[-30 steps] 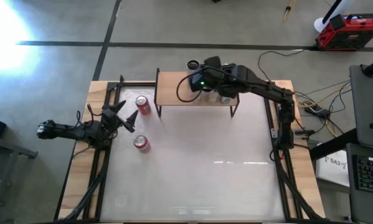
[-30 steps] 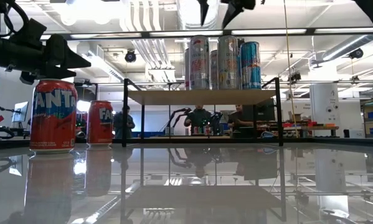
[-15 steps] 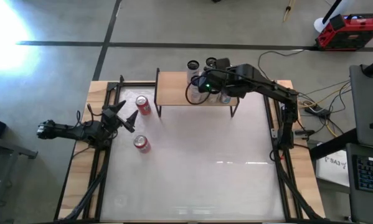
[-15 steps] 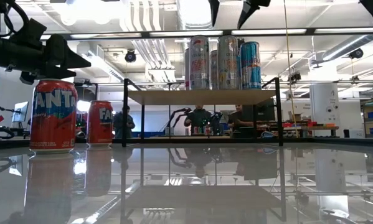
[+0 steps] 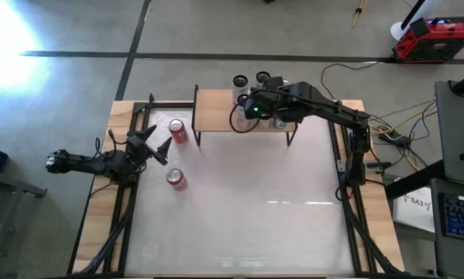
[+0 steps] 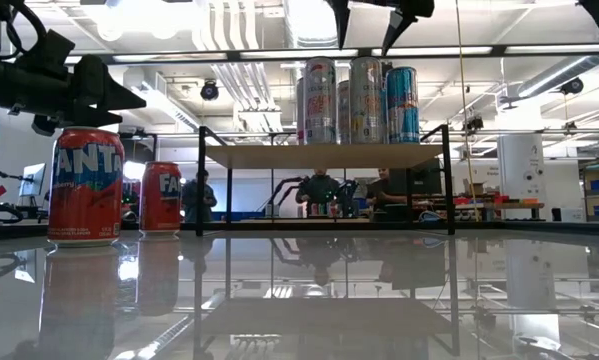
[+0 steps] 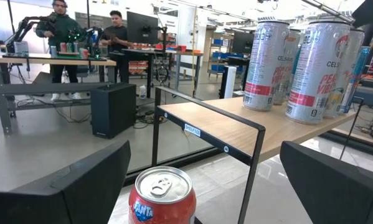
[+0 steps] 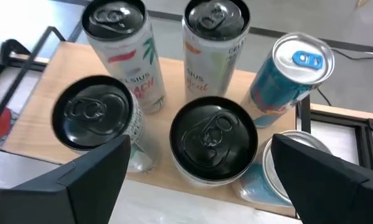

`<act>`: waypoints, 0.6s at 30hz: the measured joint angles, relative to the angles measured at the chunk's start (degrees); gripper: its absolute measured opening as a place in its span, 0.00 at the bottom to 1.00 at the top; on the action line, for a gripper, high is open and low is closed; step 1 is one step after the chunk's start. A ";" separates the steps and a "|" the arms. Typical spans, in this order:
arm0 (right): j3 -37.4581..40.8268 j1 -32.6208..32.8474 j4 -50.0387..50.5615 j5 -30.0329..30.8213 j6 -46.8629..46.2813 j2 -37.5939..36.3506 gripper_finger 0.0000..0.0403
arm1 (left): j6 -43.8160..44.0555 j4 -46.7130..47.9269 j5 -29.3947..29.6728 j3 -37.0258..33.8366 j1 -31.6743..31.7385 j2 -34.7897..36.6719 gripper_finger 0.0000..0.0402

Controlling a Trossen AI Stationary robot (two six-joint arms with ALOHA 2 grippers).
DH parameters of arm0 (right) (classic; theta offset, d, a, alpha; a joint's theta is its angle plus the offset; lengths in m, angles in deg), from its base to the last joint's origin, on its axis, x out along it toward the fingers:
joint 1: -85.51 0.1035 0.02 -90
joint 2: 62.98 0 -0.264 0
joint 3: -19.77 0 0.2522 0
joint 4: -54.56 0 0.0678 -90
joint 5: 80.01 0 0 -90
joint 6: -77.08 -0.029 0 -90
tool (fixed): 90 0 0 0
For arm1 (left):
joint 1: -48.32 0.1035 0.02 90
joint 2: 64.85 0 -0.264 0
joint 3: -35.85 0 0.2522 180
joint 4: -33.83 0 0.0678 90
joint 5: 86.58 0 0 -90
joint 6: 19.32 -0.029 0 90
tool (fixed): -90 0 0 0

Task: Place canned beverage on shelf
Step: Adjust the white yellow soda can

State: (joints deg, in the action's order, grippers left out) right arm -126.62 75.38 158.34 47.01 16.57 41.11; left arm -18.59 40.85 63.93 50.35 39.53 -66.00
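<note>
Tan wooden shelf on black legs carries upright tall cans under the right hand. Low view: its fingers spread above them, gripping nothing. Left wrist: left hand, released, sits nearest the upright red Fanta can.

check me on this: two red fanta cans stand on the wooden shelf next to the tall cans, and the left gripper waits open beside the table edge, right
Not quite. The two red Fanta cans stand on the table, left of the shelf, not on it; the high view shows this. The tall cans are on the shelf, and the left gripper waits open near the table's left edge.
</note>
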 joint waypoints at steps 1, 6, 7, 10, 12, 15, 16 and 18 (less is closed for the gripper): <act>0.56 0.00 -0.02 -0.02 -0.32 0.00 0.92 | -0.01 0.00 0.01 0.00 0.01 0.00 0.99; 2.47 0.00 0.00 -1.41 -1.82 0.00 0.92 | 0.01 0.00 0.00 0.01 0.01 0.00 0.99; 2.75 0.00 0.00 -1.49 -2.00 0.00 0.92 | 0.02 0.00 0.00 0.01 0.00 0.00 0.99; 3.27 0.00 0.00 -1.49 -2.06 0.00 0.92 | 0.00 0.00 0.01 0.01 -0.01 0.00 0.99; 3.54 0.00 -0.02 -1.49 -2.45 0.00 0.92 | 0.02 0.00 0.00 0.01 0.01 0.00 0.99; 4.09 0.00 -0.01 -1.49 -3.02 0.00 0.92 | 0.01 0.00 -0.02 0.01 -0.01 0.00 0.99; 4.36 -0.02 0.00 -1.49 -3.24 0.00 0.92 | 0.00 0.00 0.00 0.01 0.01 0.00 0.99; 5.05 -0.02 -0.04 -1.46 -4.05 0.00 0.92 | 0.01 0.00 0.00 0.01 0.00 0.00 0.99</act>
State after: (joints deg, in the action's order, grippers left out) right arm -121.57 75.36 158.30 45.54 12.52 41.11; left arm -18.58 40.85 63.92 50.37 39.54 -66.00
